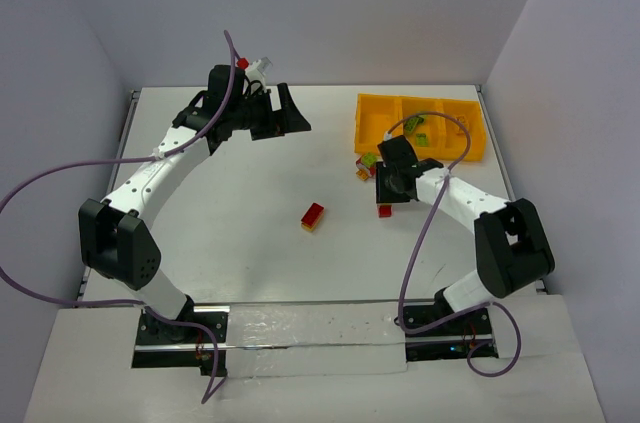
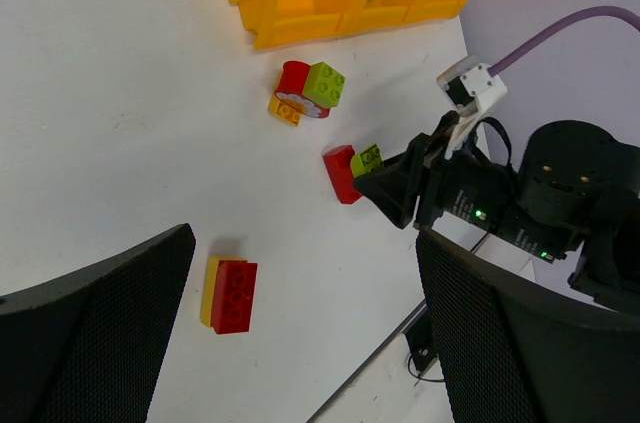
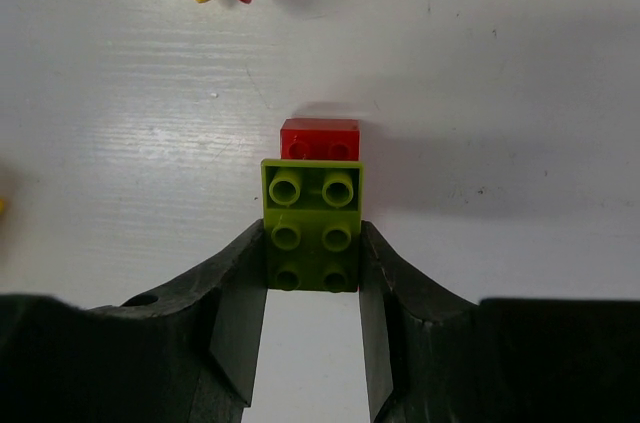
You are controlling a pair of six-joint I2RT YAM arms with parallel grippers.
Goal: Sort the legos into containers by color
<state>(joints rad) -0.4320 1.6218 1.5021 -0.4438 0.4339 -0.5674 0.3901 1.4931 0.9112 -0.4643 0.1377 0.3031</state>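
My right gripper (image 3: 312, 278) is shut on a lime green brick (image 3: 311, 226) that is joined to a red brick (image 3: 320, 139) at its far end, low at the table. In the top view this pair (image 1: 385, 209) lies below the orange-yellow tray (image 1: 372, 123), with my right gripper (image 1: 387, 197) over it. A red-on-yellow brick pair (image 1: 313, 216) lies mid-table and also shows in the left wrist view (image 2: 231, 294). My left gripper (image 1: 288, 113) is open and empty to the left of the tray, high above the table.
A small cluster of red, green and yellow bricks (image 2: 306, 94) lies between the tray (image 2: 300, 28) and the held pair. Green bricks (image 1: 417, 130) lie in the tray's middle compartment. Walls stand close behind and beside the table.
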